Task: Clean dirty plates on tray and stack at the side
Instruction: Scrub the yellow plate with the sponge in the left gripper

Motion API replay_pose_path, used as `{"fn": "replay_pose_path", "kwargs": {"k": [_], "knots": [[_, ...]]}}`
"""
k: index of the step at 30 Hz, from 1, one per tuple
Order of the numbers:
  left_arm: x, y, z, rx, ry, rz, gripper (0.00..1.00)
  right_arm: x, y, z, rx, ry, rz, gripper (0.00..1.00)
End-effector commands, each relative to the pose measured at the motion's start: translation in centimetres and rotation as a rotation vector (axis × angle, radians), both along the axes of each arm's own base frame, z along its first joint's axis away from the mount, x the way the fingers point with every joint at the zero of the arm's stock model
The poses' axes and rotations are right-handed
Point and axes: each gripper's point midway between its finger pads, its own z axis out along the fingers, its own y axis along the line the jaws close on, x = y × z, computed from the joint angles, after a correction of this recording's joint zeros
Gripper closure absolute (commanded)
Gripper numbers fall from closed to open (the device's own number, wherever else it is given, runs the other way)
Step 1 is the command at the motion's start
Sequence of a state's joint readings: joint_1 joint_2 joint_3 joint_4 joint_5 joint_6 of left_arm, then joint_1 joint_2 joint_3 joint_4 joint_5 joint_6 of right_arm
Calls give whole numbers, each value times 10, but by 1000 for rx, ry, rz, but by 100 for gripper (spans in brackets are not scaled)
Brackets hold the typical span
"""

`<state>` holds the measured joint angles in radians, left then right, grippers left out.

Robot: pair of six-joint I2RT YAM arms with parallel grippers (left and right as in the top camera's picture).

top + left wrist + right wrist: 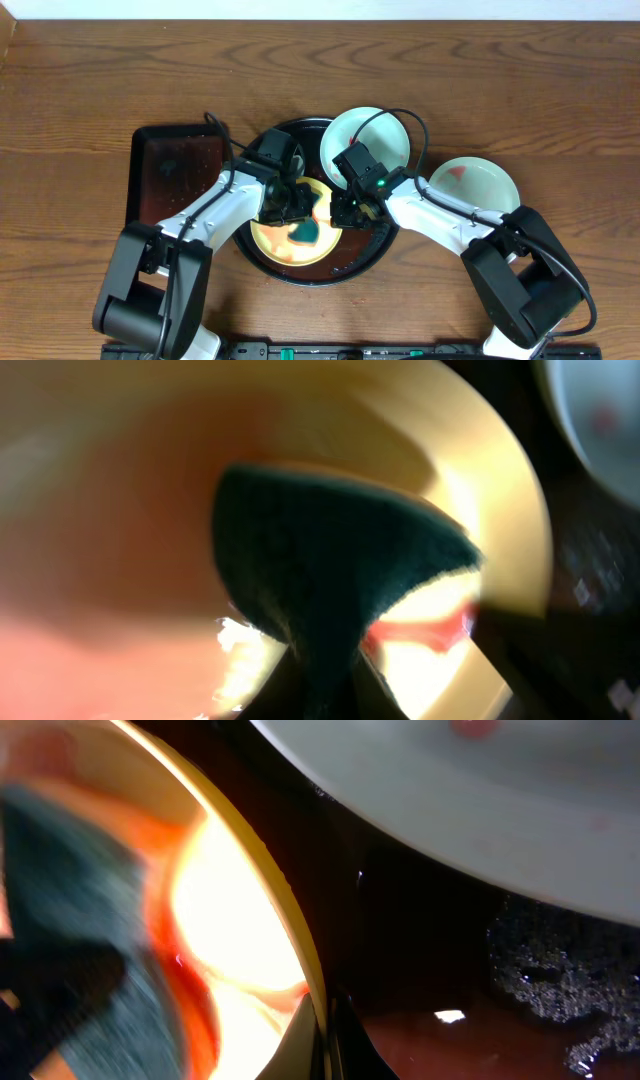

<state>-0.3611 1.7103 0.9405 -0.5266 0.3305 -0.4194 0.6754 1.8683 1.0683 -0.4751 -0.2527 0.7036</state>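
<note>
A pale yellow plate [275, 245] smeared with red-orange sauce lies on the round black tray [350, 265]. My left gripper [290, 212] is shut on a teal sponge [305, 233] and presses it onto the plate; the sponge is in the middle of the left wrist view [330, 560]. My right gripper [347, 212] is shut on the yellow plate's right rim [300, 950]. A mint-green plate [385, 135] rests on the tray's far right edge, also in the right wrist view [480, 790]. A second mint-green plate [480, 180] with a red smear lies on the table to the right.
A rectangular black tray [160, 175] lies left of the round tray. Reddish wet residue and foam [560, 980] cover the round tray's floor. The wooden table [90, 90] surrounds everything.
</note>
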Motion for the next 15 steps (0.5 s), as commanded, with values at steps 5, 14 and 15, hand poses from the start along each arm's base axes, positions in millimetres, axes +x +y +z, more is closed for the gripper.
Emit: {"fn": "replay_pose_path", "kwargs": {"k": [5, 14, 15], "knots": [[40, 86, 10, 422, -163, 209, 92, 3, -16, -15, -74, 1, -22, 99], [-4, 82, 5, 404, 7, 143, 92, 4, -16, -15, -77, 0, -24, 99], [-10, 72, 3, 351, 37, 110, 92, 4, -16, -15, -77, 0, -24, 99]]}}
